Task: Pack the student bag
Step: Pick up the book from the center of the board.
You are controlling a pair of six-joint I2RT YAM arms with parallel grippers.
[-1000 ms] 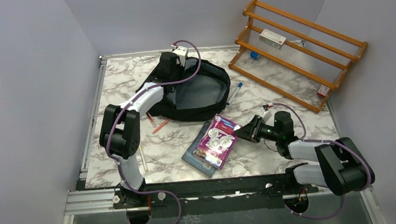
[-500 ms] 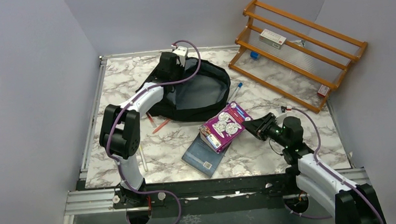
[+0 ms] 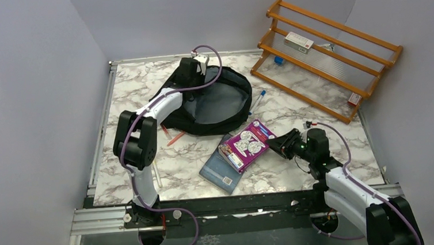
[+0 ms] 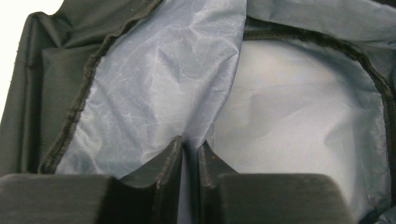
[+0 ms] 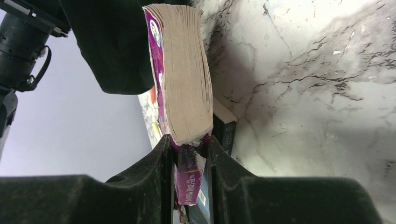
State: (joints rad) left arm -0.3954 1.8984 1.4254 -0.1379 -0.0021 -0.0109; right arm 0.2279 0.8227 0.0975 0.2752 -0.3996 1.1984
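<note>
Black soft fabric is what I am working with: the student bag, a large plain black backpack point(image 3: 204, 125) with a rounded outline, lies flat at the far middle of the white-and-grey marble table point(image 3: 321, 167). Its mouth gapes, showing thin pale grey-blue lining point(image 4: 163, 84).

My left gripper point(image 4: 190, 145) sits at the bag's far rim, jaws nearly together, with a fold of that lining running down between them. Whether they pinch it or merely straddle it, I cannot tell. My right gripper point(image 5: 189, 144) is clamped on one corner of a thick purple paperback book point(image 3: 248, 142), which is raised at a tilt just on the near side of the bag, partly over a dark blue book point(image 3: 218, 169) lying flat on the marble.

I judge the bag to be light and limp, so its mouth will likely sag shut unless something props it. The lining looks slick and would probably slide out of my pads. The stitched black seam point(image 4: 77, 112) around the opening seems the firmer place to hold. The paperback is heavier and, held by a corner, may pivot or fan its pages.
</note>
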